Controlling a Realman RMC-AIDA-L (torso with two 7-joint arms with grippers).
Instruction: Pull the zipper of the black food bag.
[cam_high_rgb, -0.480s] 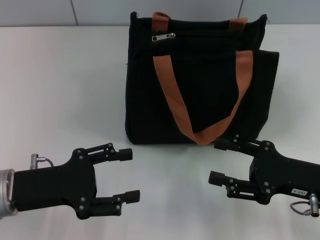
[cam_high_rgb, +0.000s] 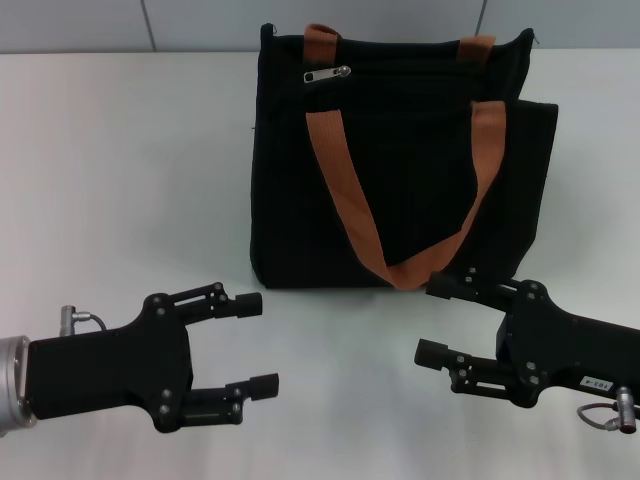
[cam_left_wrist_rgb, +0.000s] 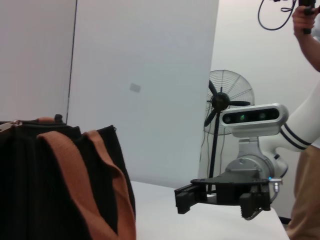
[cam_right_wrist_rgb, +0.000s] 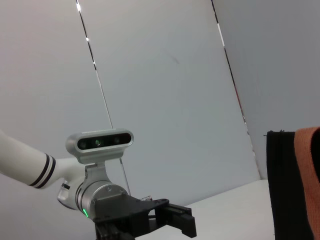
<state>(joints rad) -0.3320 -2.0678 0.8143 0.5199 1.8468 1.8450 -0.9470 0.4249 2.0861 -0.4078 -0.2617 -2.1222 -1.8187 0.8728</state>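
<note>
The black food bag stands upright at the middle back of the white table, with two orange-brown handles. Its silver zipper pull lies on the upper edge near the bag's left corner. My left gripper is open and empty at the front left, just short of the bag. My right gripper is open and empty at the front right, its upper finger just below the bag's bottom edge. The bag also shows in the left wrist view and the right wrist view.
The white table runs wide on both sides of the bag. A grey panelled wall stands behind. The left wrist view shows a standing fan and a person off the table.
My left gripper has not moved. My right gripper has barely shifted. The bag has not moved.
</note>
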